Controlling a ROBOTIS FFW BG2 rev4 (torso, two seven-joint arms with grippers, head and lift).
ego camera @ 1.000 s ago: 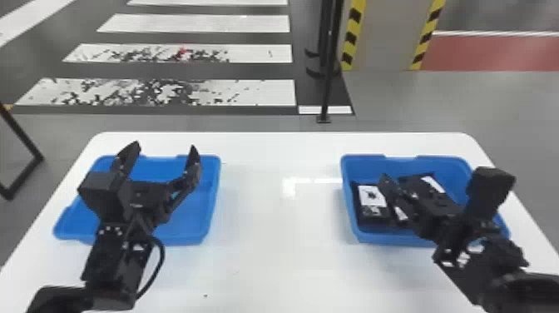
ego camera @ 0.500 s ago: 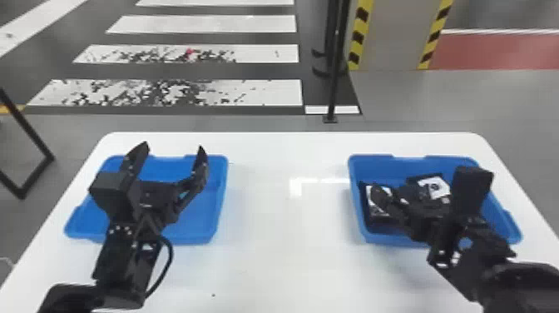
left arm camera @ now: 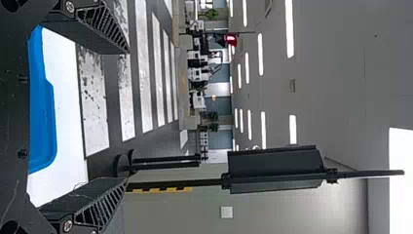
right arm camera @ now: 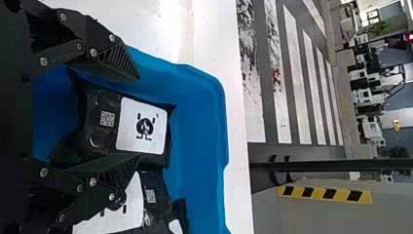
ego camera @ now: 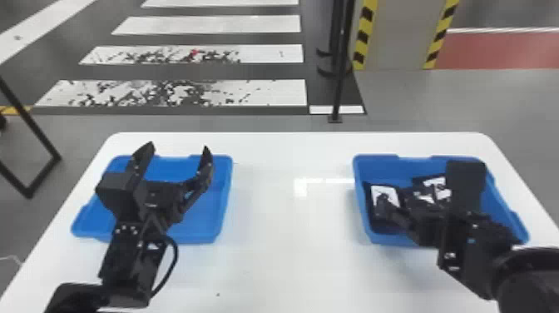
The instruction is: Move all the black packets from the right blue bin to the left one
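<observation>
The right black flat-fingered pincer (right arm camera: 136, 118) is spread astride a white-labelled black plastic packet (right arm camera: 141, 125), likely for gripping; the left pincer (ego camera: 178, 145) gapes.

The left gripper (ego camera: 176, 148) hung open above the left blue bin (ego camera: 208, 212), the right gripper (ego camera: 422, 186) over black packets (ego camera: 387, 193) in the right bin (ego camera: 416, 160).

left tool (ego camera: 176, 149) spread, right tool (ego camera: 411, 195) — parted
</observation>
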